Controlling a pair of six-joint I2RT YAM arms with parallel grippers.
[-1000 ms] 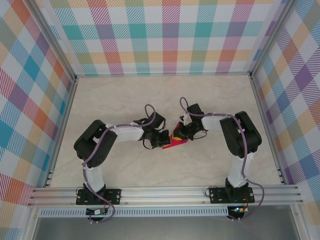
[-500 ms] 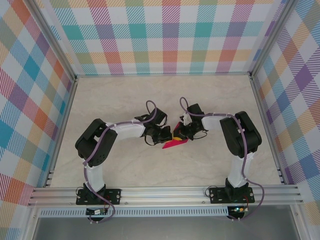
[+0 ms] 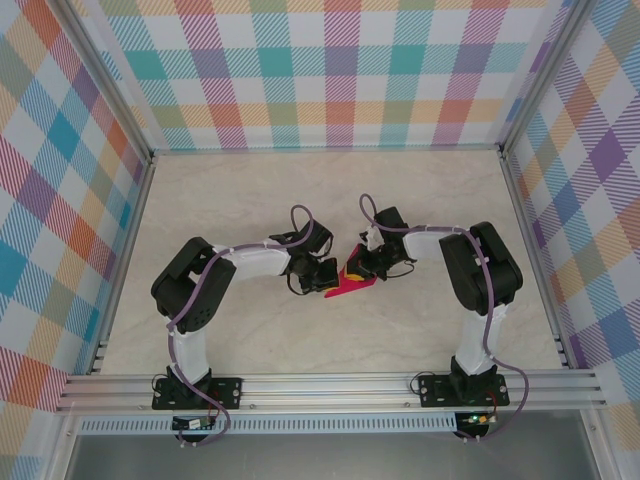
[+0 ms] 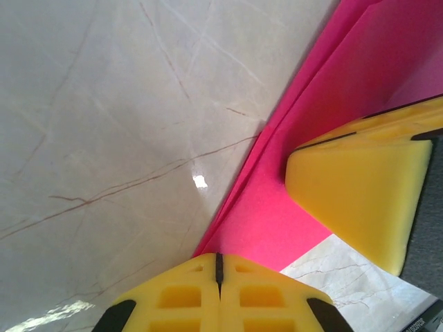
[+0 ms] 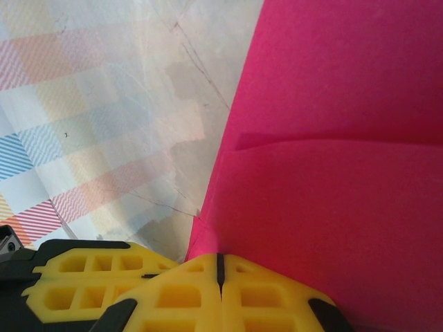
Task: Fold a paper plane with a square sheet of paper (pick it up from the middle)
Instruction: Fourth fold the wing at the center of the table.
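The magenta-pink paper [image 3: 352, 285] lies folded in layers on the table between the two grippers, narrowing to a point at the lower left. My left gripper [image 3: 329, 276] is shut, and its tips [image 4: 219, 266] rest at the paper's [image 4: 325, 117] pointed end. My right gripper [image 3: 359, 268] is shut too; its yellow fingers [image 4: 360, 190] lie flat on top of the paper. The right wrist view has the layered paper [image 5: 332, 152] spreading out from the shut right gripper [image 5: 219, 266], with a fold edge across it. Whether either gripper pinches the paper is unclear.
The pale marble table [image 3: 300, 200] is ringed by a metal frame [image 3: 330, 385] and checked walls [image 3: 330, 70]. Both arms bend inward and meet mid-table. The left gripper's fingers [image 5: 76, 280] sit close beside the right gripper.
The left gripper pushed in toward the right gripper, then drew back a little to the lower left. The paper lies much as it did a second ago. The right arm stayed put.
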